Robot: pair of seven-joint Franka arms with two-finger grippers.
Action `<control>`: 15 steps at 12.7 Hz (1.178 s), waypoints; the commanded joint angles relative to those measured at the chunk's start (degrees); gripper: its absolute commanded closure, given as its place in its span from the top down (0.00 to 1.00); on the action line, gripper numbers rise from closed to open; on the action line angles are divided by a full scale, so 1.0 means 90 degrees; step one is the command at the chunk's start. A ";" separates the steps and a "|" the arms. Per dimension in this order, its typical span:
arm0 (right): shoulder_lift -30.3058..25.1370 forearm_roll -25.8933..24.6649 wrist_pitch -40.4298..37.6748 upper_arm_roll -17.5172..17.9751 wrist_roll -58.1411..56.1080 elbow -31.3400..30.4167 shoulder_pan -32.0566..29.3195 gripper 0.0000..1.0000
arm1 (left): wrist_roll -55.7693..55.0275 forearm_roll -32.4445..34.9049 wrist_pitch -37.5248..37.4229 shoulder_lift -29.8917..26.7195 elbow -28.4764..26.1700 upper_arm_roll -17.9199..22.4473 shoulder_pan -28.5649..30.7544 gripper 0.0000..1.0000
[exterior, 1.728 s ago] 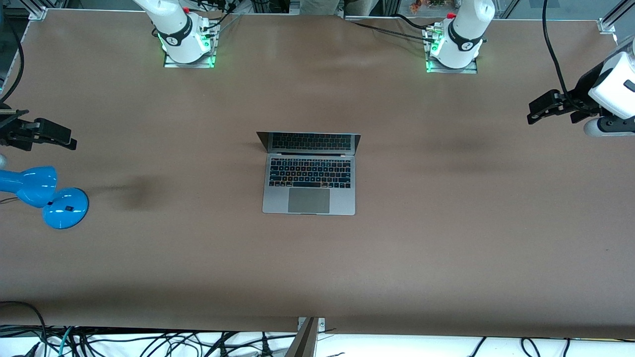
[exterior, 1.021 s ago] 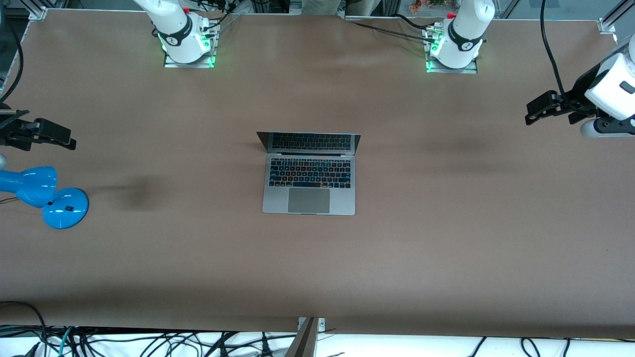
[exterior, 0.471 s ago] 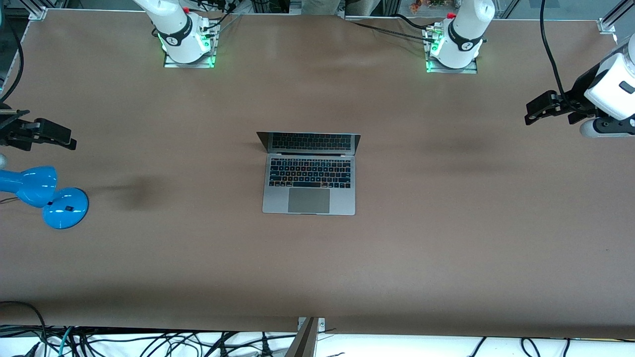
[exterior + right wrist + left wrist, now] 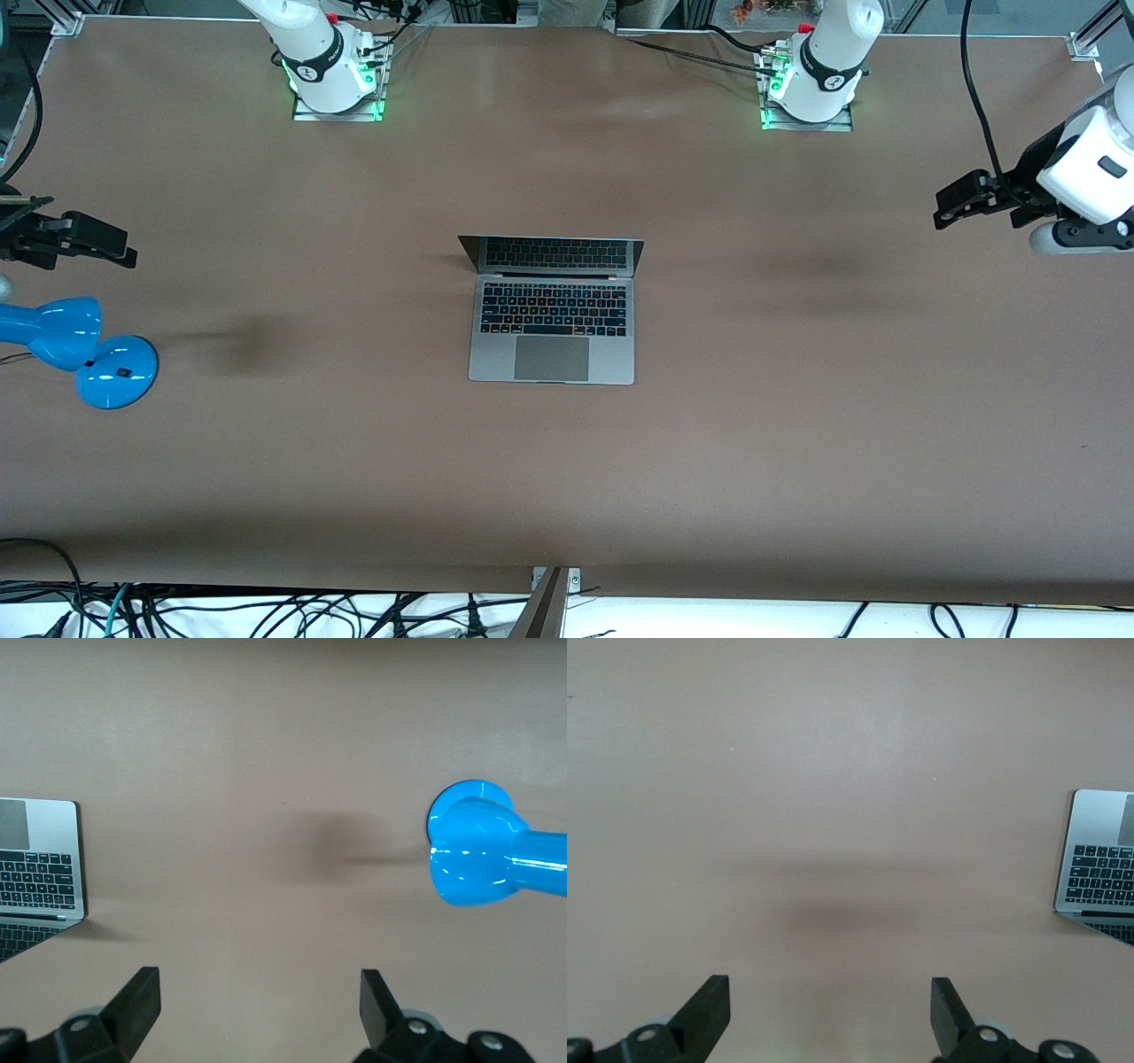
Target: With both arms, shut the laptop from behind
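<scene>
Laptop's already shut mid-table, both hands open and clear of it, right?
Not shut: the front view shows the laptop open, screen raised, keyboard visible. The rest holds: left hand and right hand are open, over the table's ends, clear of it.

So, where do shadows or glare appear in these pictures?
Front view: soft dark blotches on the table toward each arm's end, pale glare near the bases. Left wrist view: a blurred dark band beside the laptop. Right wrist view: a shadow beside the blue lamp.

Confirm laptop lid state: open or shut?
Open. The laptop shows its keyboard and trackpad, with the lid raised at the edge nearest the arm bases.
</scene>
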 commanded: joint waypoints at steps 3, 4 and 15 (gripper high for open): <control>-0.0116 -0.0037 -0.0034 0.0037 -0.0032 -0.0112 -0.0008 1.00 | -0.0069 -0.0163 0.0038 0.0074 0.0070 -0.0036 -0.0106 1.00; -0.0116 -0.0037 -0.0034 0.0037 -0.0032 -0.0112 -0.0008 1.00 | -0.0272 -0.0183 0.0038 0.0064 0.0050 -0.0249 -0.0107 1.00; -0.0087 0.0012 -0.0082 0.0865 0.0065 -0.0171 -0.0008 1.00 | -0.1855 -0.0359 0.0184 0.0006 -0.0252 -0.1627 -0.0097 1.00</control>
